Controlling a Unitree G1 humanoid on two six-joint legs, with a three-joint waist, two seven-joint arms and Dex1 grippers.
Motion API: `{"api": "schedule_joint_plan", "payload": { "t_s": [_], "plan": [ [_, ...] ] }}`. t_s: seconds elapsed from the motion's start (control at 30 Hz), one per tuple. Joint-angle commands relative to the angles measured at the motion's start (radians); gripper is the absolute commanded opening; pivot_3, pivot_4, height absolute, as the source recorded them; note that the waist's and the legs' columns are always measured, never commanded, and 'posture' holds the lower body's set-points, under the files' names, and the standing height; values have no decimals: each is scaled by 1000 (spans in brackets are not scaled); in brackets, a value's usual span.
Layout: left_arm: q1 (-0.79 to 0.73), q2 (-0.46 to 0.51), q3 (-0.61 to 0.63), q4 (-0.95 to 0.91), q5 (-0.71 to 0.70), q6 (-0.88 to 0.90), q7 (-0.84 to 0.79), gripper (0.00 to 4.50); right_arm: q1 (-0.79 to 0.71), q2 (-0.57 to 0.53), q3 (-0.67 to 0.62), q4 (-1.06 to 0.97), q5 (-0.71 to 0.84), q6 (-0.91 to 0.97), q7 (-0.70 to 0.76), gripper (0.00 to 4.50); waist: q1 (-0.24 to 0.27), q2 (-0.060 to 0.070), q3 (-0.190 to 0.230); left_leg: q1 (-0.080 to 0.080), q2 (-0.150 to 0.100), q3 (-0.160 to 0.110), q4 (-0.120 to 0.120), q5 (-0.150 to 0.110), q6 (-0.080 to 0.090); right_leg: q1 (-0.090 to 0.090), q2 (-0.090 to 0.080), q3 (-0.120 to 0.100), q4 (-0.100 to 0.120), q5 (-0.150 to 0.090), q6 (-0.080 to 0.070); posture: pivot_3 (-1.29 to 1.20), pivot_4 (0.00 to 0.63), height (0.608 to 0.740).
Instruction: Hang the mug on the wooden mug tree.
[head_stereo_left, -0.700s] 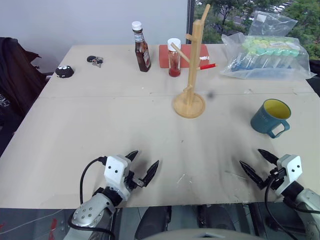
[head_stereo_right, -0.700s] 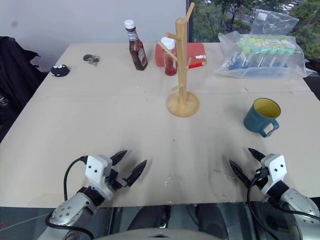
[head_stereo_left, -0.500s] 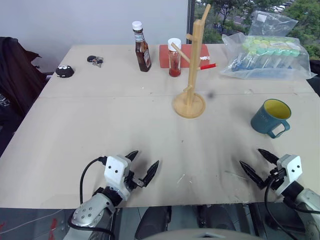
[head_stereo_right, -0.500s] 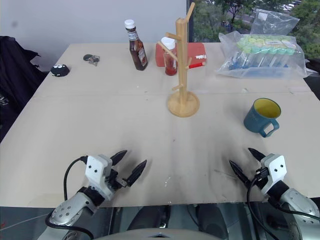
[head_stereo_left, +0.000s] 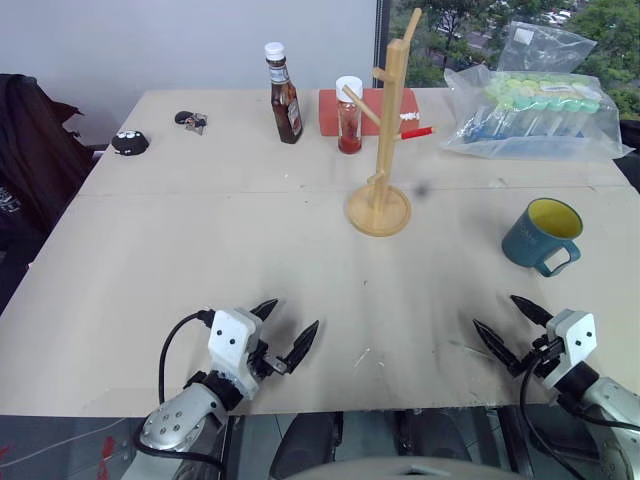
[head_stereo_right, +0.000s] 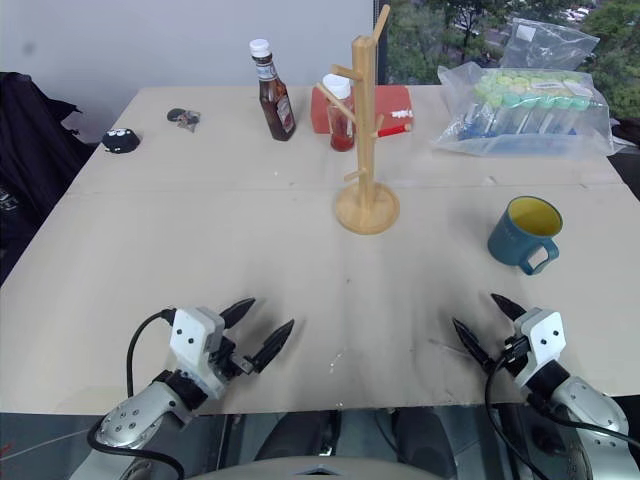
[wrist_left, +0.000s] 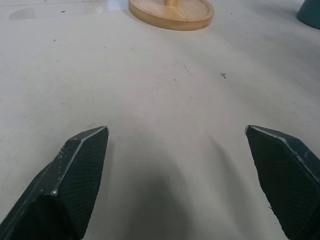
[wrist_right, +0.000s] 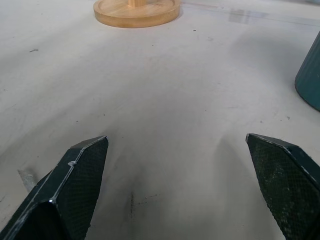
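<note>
The teal mug (head_stereo_left: 541, 235) with a yellow inside stands upright on the right side of the table, handle toward me. The wooden mug tree (head_stereo_left: 381, 150) rises from its round base near the table's middle, its pegs bare; its base (wrist_left: 171, 12) also shows in the wrist views. My right gripper (head_stereo_left: 497, 326) rests open near the front edge, a short way in front of the mug, nothing between its fingers. My left gripper (head_stereo_left: 284, 326) is open and empty at the front left. An edge of the mug (wrist_right: 309, 77) shows in the right wrist view.
A brown sauce bottle (head_stereo_left: 283, 95), a red-filled jar (head_stereo_left: 348, 116) and a red board (head_stereo_left: 368, 112) stand behind the tree. A clear bag of tubes (head_stereo_left: 533, 112) lies at the back right. Keys (head_stereo_left: 190, 121) and a small black object (head_stereo_left: 129, 143) sit at the back left.
My right gripper has shifted slightly to the left. The mug, the tree and the left gripper have not moved.
</note>
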Motion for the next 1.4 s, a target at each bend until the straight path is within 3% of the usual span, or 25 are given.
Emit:
{"api": "schedule_joint_plan", "payload": {
  "t_s": [0.03,0.13,0.27,0.6,0.8,1.4],
  "plan": [
    [-26,32,4,-24,28,-47,-28,4500,13,20,-17,-61,14,11,-49,4448,0,0,0,0,0,0,0,0,0,0,0,0,0,0,0,0,150,740],
    [-78,65,19,-3,32,-52,-52,4500,37,52,-34,-126,16,64,-135,4448,4,1,0,0,0,-1,0,0,0,0,0,-1,0,0,0,0,150,740],
    [-219,169,-3,-6,-73,7,-207,4500,71,161,-87,-292,-37,215,-410,4448,17,2,0,0,0,-1,0,0,-1,0,1,-1,1,0,0,0,150,740],
    [-478,311,-87,-44,-280,172,-442,4500,-133,299,-58,-435,-186,506,-782,4448,1,4,1,0,-1,0,-1,1,-1,-2,4,1,2,0,0,0,150,740],
    [-576,329,-80,-33,-333,223,-473,4500,-194,333,-54,-379,-259,495,-846,4448,-7,4,1,0,-1,1,-2,3,-5,-3,6,2,2,2,2,0,150,740],
    [-610,312,-50,-18,-297,223,-402,4500,-349,380,-127,-185,-277,419,-916,4448,-8,5,1,0,0,2,-3,3,-5,-4,7,3,2,2,3,0,150,740]
  ]
}}
